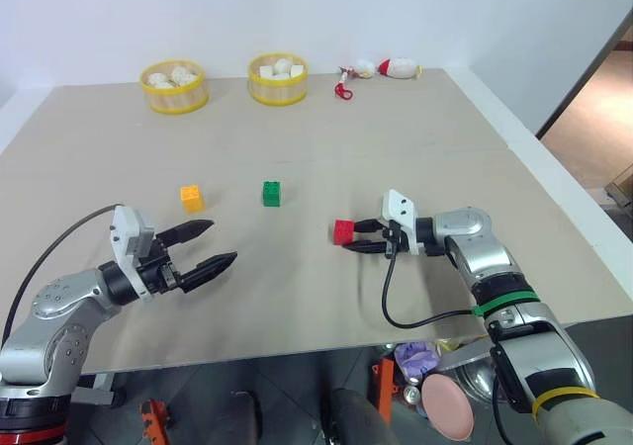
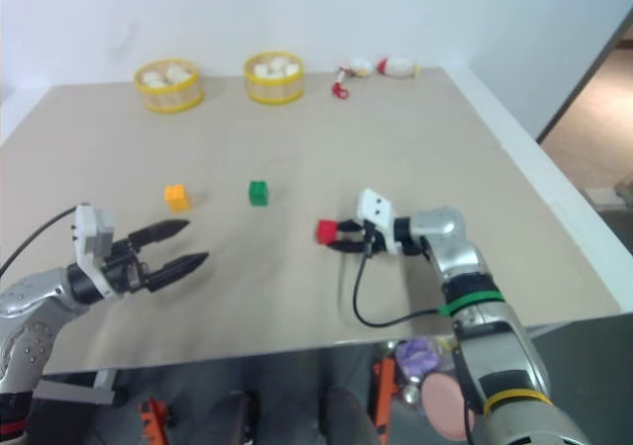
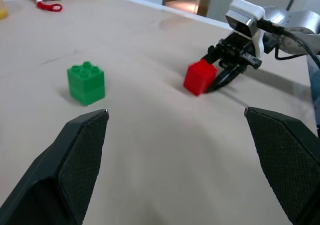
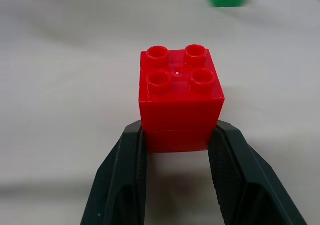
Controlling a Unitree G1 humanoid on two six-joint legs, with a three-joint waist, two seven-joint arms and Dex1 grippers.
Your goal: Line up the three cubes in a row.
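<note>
From the head camera, three studded bricks sit on the tan table [image 1: 415, 148]: the orange-yellow brick [image 1: 192, 198] to the left, the green brick [image 1: 271, 193] near its right, and the red brick [image 1: 343, 231] further right and nearer the robot. The right gripper [image 1: 362, 237] points left, its black fingers clamped on the red brick. The left gripper [image 1: 210, 246] hovers over the table in front of the orange-yellow brick with its fingers spread wide and nothing between them. Two yellow baskets [image 1: 174, 87] of white lumps stand at the far edge.

In the left wrist view, the wide-apart fingers [image 3: 75, 165] frame the green brick [image 3: 86, 82] and the gripped red brick [image 3: 200, 77].

In the right wrist view, both fingers [image 4: 125, 175] press the lower sides of the red brick [image 4: 180, 100], studs upward.
</note>
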